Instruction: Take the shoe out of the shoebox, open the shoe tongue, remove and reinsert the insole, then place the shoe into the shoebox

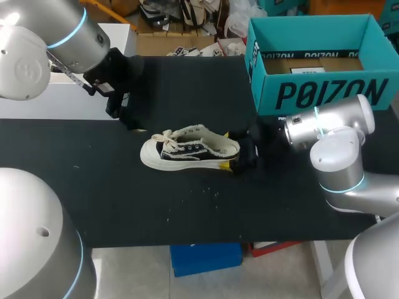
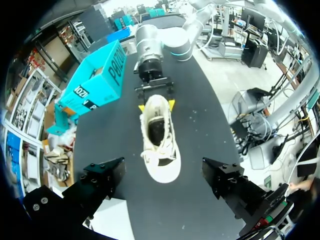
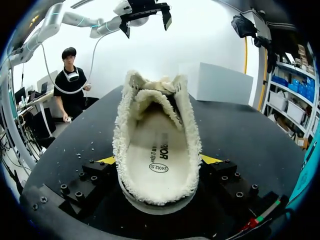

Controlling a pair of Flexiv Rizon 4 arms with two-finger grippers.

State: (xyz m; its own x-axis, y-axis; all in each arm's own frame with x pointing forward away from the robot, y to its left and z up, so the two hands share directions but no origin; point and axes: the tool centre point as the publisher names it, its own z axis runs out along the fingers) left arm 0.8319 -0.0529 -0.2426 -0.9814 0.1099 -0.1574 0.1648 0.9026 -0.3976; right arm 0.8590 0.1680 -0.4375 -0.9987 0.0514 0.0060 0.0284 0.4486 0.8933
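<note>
Pinching the shoe [image 1: 187, 149] by its heel is the right gripper [image 1: 232, 150]; the left gripper [image 1: 121, 112] hangs spread wide.

Light falls evenly from overhead and I get a bright working view. The black counter [image 1: 187, 212] soaks it up, and I can make out almost no shadow on it; the pale trim of the shoe [image 1: 190, 149] stands out strongly against it. The silver shell of my left arm [image 1: 31, 56] carries a hot white glare near its upper edge. In the right wrist view the background is washed out to white, while the insole [image 3: 157, 150] is softly lit. My left fingers [image 2: 102, 177], black on black, barely separate from the counter.
</note>
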